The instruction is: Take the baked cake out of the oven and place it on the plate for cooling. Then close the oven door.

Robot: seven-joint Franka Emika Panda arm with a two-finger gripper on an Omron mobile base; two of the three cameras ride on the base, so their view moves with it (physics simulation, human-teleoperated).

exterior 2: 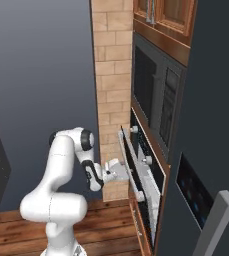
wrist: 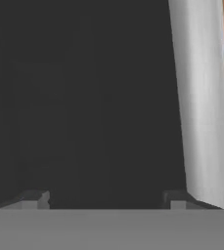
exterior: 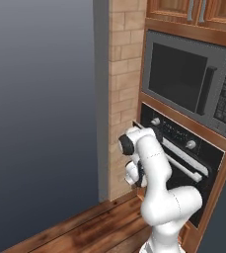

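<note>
End effector (exterior 2: 123, 172) spread, empty, at oven door (exterior 2: 145, 187) edge; oven interior hidden.

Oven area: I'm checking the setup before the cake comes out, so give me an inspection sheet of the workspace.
Surface: wood floor below; no counter seen.
Job's things: oven with knobs and control strip; oven door cracked open at the top, its silver bar handle facing the arm. Cake and plate: nothing seen.
Clutter: nothing seen.
Grippers: gripper open, at the door's handle; fingertips spread before dark glass, gripping nothing.
Cables: nothing seen.
Surroundings: grey microwave above, wood cabinets on top, brick column beside.
</note>
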